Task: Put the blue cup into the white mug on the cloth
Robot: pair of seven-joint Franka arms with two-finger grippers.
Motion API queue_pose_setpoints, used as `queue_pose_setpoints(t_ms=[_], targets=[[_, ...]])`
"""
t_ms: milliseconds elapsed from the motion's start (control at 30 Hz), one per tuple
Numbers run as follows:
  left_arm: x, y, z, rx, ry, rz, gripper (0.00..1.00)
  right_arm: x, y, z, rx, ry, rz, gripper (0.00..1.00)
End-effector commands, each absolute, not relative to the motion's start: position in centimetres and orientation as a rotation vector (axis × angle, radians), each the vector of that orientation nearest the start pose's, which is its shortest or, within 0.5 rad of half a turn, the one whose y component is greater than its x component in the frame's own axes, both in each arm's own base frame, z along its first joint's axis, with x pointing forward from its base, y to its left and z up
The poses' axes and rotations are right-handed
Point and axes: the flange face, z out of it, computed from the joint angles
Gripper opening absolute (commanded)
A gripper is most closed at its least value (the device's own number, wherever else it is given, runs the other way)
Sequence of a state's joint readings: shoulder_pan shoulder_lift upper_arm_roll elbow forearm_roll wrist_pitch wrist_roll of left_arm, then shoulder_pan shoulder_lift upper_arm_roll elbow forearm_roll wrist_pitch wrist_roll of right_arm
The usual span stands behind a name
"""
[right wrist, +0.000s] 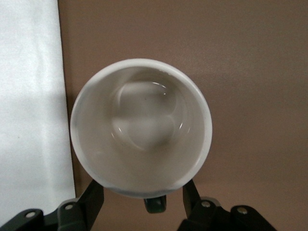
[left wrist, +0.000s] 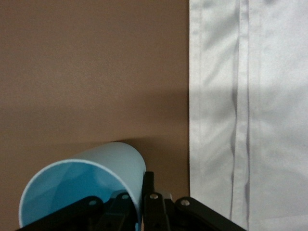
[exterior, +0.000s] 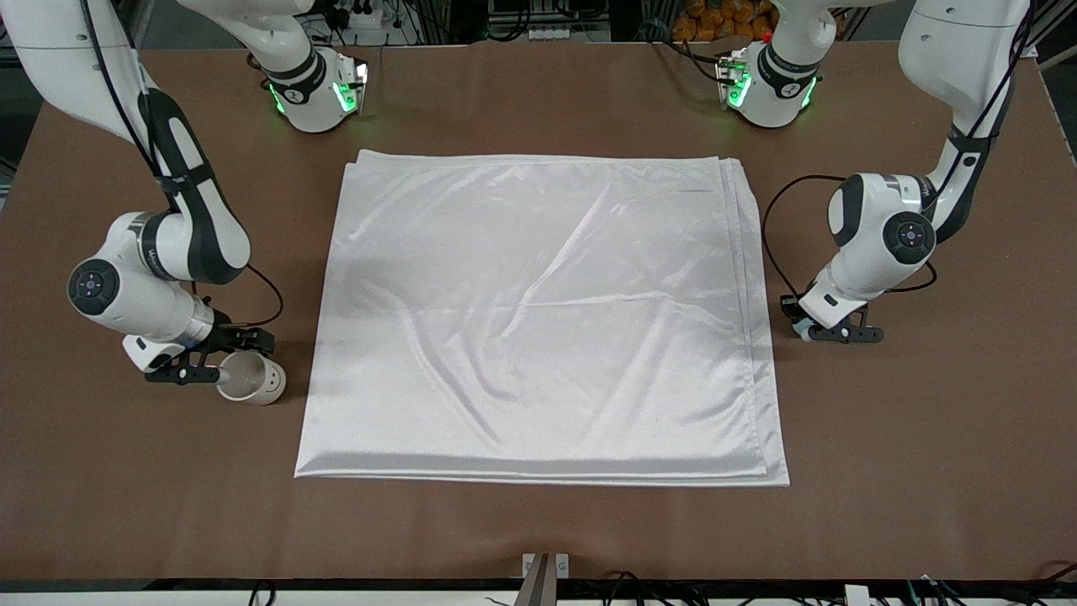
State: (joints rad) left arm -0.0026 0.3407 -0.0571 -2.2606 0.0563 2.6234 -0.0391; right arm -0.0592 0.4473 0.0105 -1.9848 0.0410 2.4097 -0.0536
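Note:
The white mug stands on the brown table beside the cloth, toward the right arm's end. My right gripper is low at the mug. In the right wrist view I look into the mug, and my right gripper is open with its fingers on either side of the dark handle, apart from it. My left gripper is low beside the cloth's other edge. It is shut on the blue cup's rim wall, one finger inside and one outside. In the front view only a sliver of the cup shows.
The cloth's edge shows in the left wrist view and the right wrist view. Bare brown table surrounds the cloth. Both arm bases stand along the table's edge farthest from the front camera.

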Motion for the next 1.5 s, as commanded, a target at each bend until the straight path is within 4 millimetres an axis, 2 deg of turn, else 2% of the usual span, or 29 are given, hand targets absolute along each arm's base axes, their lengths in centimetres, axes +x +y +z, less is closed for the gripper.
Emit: queue_pose_setpoints(t_ms=[0, 133, 233, 267, 467, 633, 833, 967, 1100, 1233, 1467], targets=[[54.2, -2.8, 21.8, -3.117, 0.135, -0.060, 0.00, 61.5, -3.1, 23.5, -3.100, 0.028, 0.018, 0.51], [54.4, -2.7, 22.4, -3.116, 0.132, -0.077, 0.00, 61.5, -3.1, 23.5, -3.100, 0.028, 0.020, 0.26], [54.5, -2.7, 22.9, -3.115, 0.132, -0.087, 0.00, 61.5, -3.1, 23.5, -3.101, 0.026, 0.020, 0.04], [54.5, -2.7, 23.0, -3.114, 0.132, -0.091, 0.00, 61.5, -3.1, 23.6, -3.101, 0.026, 0.018, 0.00], [54.9, -2.6, 24.4, -3.111, 0.129, -0.129, 0.00, 62.2, -2.7, 25.2, -3.100, 0.016, -0.011, 0.00], [55.4, -1.8, 26.1, -3.103, 0.112, -0.152, 0.00, 62.7, -1.3, 28.1, -3.087, -0.007, -0.001, 0.00], [56.5, -1.5, 29.1, -3.089, 0.135, -0.172, 0.00, 63.6, -0.3, 31.5, -3.081, -0.027, 0.004, 0.00], [57.2, -1.2, 31.3, -3.083, 0.131, -0.188, 0.00, 64.1, 1.7, 33.8, -3.068, -0.037, 0.008, 0.00], [57.5, -0.8, 34.0, -3.070, 0.185, -0.204, 0.00, 64.3, 4.8, 35.5, -3.066, 0.021, 0.053, 0.00], [57.9, -0.8, 36.6, -3.062, 0.209, -0.196, 0.00, 64.0, 8.9, 36.9, -3.058, -0.026, 0.055, 0.00], [58.5, -1.1, 42.0, -3.058, 0.204, -0.151, 0.00, 62.9, 15.9, 37.4, -3.048, -0.045, 0.045, 0.00]])
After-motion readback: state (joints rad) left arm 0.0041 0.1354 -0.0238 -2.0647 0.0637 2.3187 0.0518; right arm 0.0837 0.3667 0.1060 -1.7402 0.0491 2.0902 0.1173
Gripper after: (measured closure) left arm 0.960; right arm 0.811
